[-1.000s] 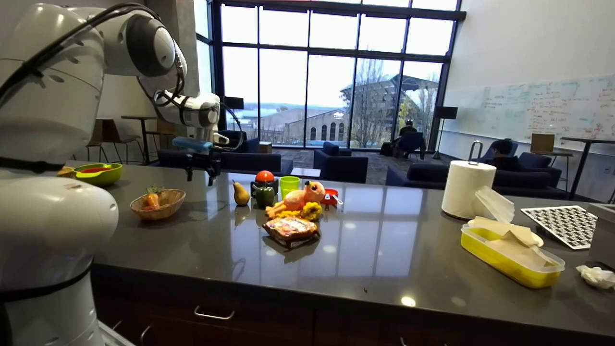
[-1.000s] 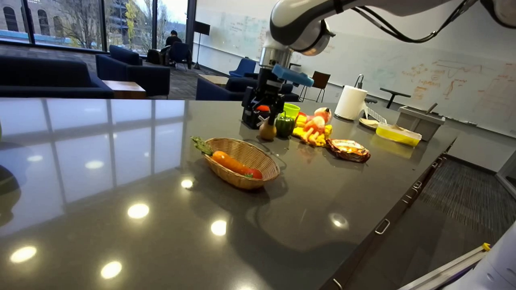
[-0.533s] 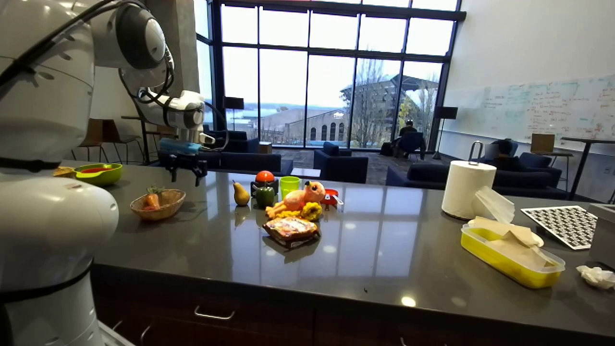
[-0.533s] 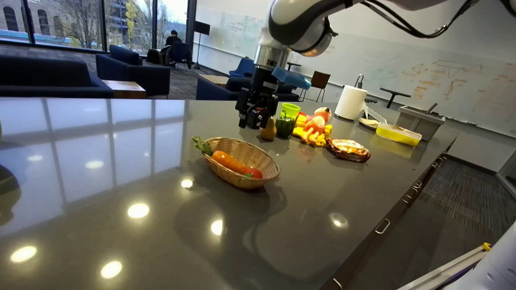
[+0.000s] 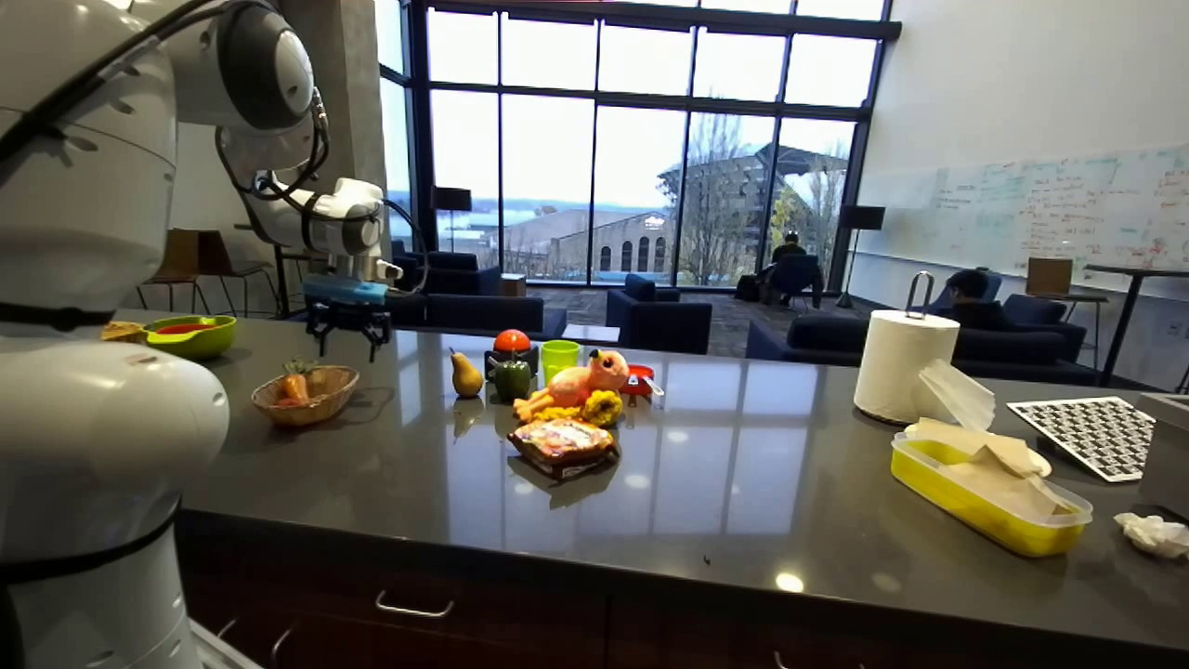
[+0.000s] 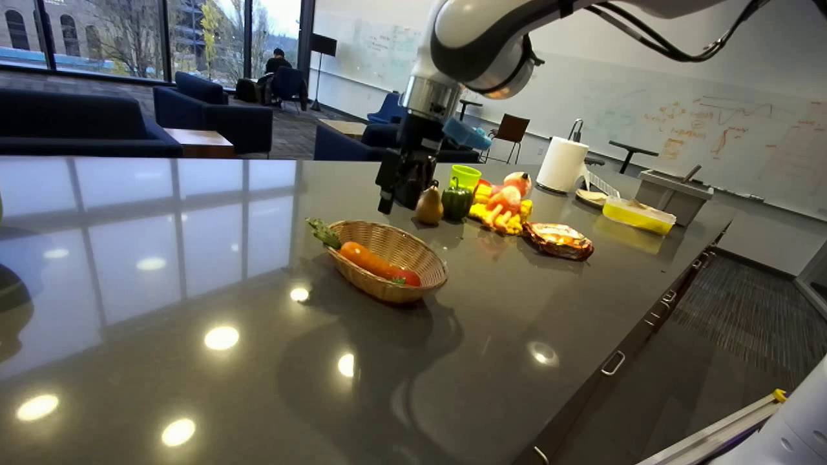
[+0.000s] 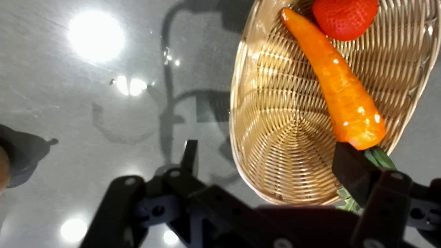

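Observation:
My gripper [image 7: 270, 156] stands open in the wrist view, its fingers wide apart with nothing between them. Below it lies an oval wicker basket [image 7: 286, 134] with an orange carrot [image 7: 339, 86] and a red strawberry [image 7: 346, 17] inside. One finger [image 7: 355, 172] covers part of the carrot's green top; the other appears over the counter outside the rim. In an exterior view the gripper [image 5: 348, 348] hangs above the counter, past the basket [image 5: 320, 400]. A pear [image 6: 429, 206] stands close beside the gripper in an exterior view, with a green pepper [image 6: 457, 201] beyond.
A green cup [image 5: 560, 358], a pink plush bird [image 5: 585, 379] on something yellow and a shiny snack packet [image 5: 564, 446] are grouped mid-counter. A lime bowl [image 5: 197, 339] is at the far left, a paper towel roll [image 5: 901, 367] and a yellow container [image 5: 989, 502] at the right.
My arm has moved left in an exterior view, away from the pear and toward the basket, and the wrist has turned somewhat. The gripper stays open. Basket and other objects have not moved.

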Motion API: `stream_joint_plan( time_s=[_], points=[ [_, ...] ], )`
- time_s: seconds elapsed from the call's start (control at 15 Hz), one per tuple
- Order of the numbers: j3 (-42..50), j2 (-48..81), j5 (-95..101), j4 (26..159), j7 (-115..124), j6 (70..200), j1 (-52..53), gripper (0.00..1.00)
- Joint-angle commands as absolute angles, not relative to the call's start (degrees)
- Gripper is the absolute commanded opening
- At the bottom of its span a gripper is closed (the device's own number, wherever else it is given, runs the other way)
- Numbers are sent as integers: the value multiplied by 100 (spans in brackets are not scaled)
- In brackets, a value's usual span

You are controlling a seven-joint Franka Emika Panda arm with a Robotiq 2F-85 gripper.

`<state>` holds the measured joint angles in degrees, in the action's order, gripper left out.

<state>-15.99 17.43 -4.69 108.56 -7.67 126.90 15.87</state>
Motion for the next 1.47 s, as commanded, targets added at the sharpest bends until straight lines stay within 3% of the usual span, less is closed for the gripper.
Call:
stream_joint_plan(
  time_s=[0.0, 1.4],
  points=[
    [-1750, 1552, -650, 11071, -1217, 12860, 1528, 100],
    [-2280, 1808, -2533, 11269, -3579, 12982, 1264, 100]
  ],
)
